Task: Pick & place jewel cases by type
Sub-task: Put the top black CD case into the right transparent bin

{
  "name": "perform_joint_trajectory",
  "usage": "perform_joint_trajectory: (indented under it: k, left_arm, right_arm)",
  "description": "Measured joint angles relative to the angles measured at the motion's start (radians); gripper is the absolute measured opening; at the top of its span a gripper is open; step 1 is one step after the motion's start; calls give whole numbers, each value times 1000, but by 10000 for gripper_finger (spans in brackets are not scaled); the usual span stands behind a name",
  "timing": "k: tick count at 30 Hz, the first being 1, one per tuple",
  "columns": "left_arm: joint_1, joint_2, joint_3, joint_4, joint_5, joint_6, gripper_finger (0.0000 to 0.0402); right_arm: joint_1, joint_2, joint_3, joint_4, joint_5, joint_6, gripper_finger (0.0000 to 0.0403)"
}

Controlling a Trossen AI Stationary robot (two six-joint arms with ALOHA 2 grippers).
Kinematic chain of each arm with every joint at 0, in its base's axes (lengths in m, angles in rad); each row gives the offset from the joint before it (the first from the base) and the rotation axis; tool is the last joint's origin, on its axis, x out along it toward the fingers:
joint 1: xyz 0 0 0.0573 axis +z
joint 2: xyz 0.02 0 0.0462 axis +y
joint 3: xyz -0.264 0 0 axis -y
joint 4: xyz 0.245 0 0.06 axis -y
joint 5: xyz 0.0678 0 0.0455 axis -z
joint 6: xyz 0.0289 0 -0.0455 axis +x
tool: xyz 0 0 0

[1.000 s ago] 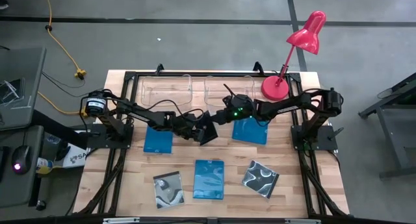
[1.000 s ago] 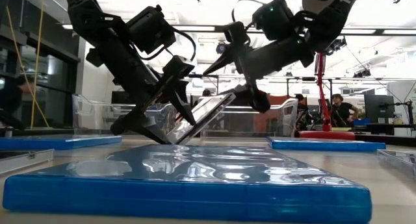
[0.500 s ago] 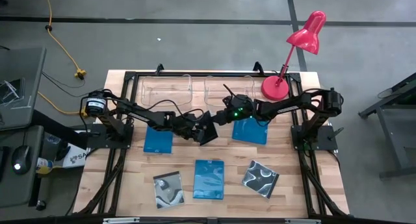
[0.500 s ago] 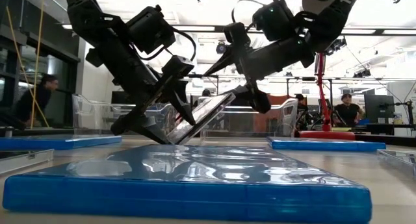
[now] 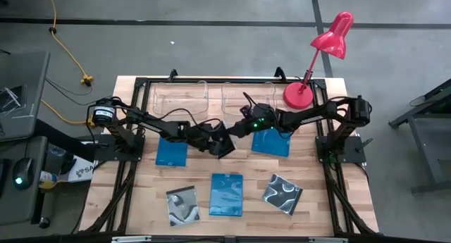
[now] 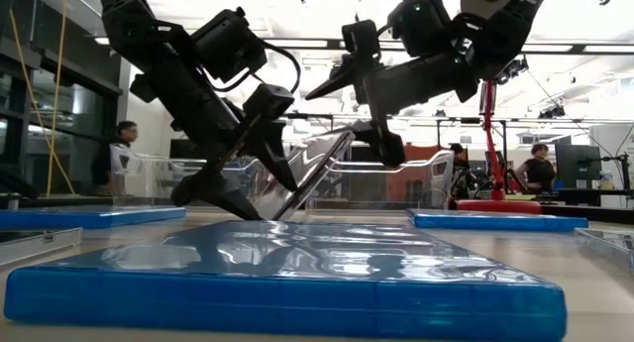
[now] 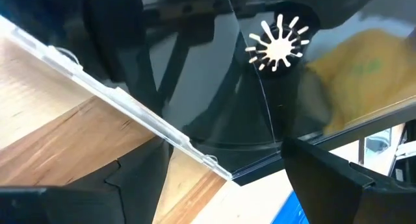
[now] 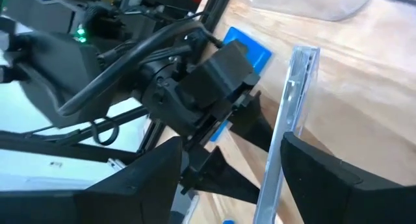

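From above, the left gripper (image 5: 220, 140) holds a black case (image 5: 227, 144) tilted at table centre, with the right gripper (image 5: 237, 128) just beside it; three blue cases and two swirl-covered ones lie flat around. At table height, the case (image 6: 315, 169) leans steeply in the left fingers and the right jaws spread around its upper edge. The left wrist view shows the case's broad face, its corner between the fingers. The right wrist view shows the case's edge (image 8: 289, 113) between wide fingers. A mistimed handover could drop or crack it.
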Motion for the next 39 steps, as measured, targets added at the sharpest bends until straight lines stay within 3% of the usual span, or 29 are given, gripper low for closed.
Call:
perform_joint_trajectory:
  k: [23,39]
  left_arm:
    - [-10,4,-1,44,-20,42,292]
    - [-59,6,2,65,-82,52,292]
  right_arm:
    - [7,-2,1,-67,-1,-26,245]
    - [34,2,-1,25,-33,0,246]
